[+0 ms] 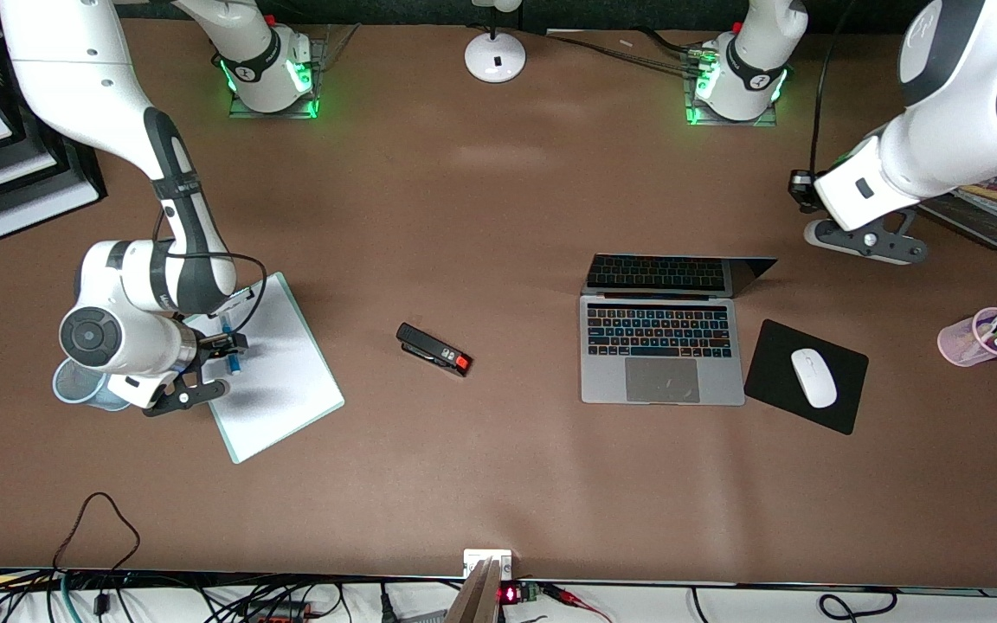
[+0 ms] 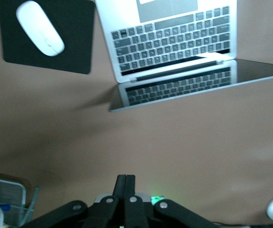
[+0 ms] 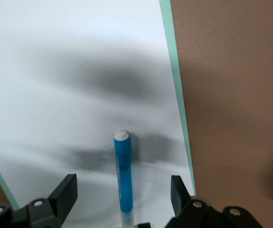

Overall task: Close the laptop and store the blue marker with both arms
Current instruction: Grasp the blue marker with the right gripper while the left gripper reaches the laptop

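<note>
right pincer (image 3: 122, 204): fingers spread, straddling blue marker (image 3: 122, 175) on clipboard (image 1: 278, 372), poised to grip | left pincer (image 2: 125, 190): fingers pressed together, empty, over bare surface (image 1: 498, 216) near open laptop (image 1: 661, 346), likely to push its lid down

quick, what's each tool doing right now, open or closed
Left tool: shut, holding nothing, up over the table near the laptop.
Right tool: open, fingers either side of the blue marker on the clipboard.
</note>
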